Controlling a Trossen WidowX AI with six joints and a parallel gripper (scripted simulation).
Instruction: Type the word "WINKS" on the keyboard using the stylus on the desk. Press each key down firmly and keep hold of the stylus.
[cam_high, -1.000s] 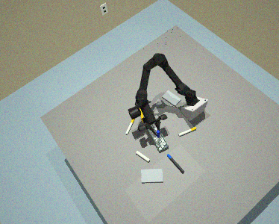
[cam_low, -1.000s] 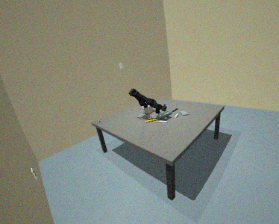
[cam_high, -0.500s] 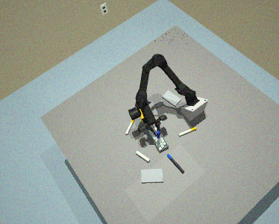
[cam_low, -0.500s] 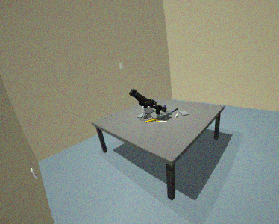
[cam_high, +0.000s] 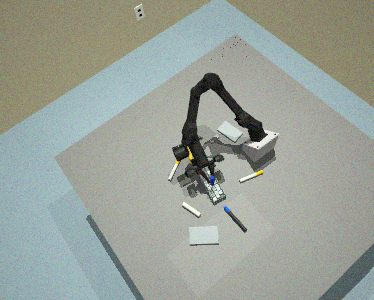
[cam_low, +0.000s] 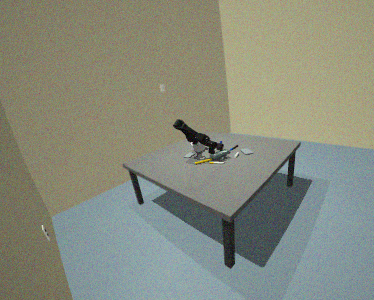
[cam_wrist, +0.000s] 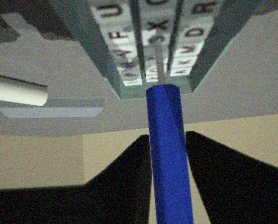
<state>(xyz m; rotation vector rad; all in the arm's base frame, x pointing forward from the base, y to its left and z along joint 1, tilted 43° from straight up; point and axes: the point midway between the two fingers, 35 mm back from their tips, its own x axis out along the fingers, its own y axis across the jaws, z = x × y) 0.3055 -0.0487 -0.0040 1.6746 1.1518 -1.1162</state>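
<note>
The keyboard (cam_high: 216, 194) (cam_wrist: 131, 92) is a long block with a teal frame and white lettered keys in three rows. It lies on the table below the gripper. My gripper (cam_high: 212, 173) (cam_wrist: 167, 141) is shut on the blue stylus (cam_high: 212, 179) (cam_wrist: 167, 112), holding it over the keyboard. The stylus's thin grey tip (cam_wrist: 159, 62) reaches over the middle row, near the keys marked S and X. Whether the tip touches or presses a key cannot be told. The arm hides part of the keyboard in the top view.
A dark pen with a blue end (cam_high: 236, 220) and a white cylinder (cam_high: 191, 209) (cam_wrist: 22, 91) lie near the keyboard. A pale block (cam_high: 204, 235) (cam_wrist: 52, 110) lies beyond them. Another pale block (cam_high: 230, 131) is near the arm's base. Yellow-ended white markers (cam_high: 250, 176) (cam_high: 173, 171) lie either side.
</note>
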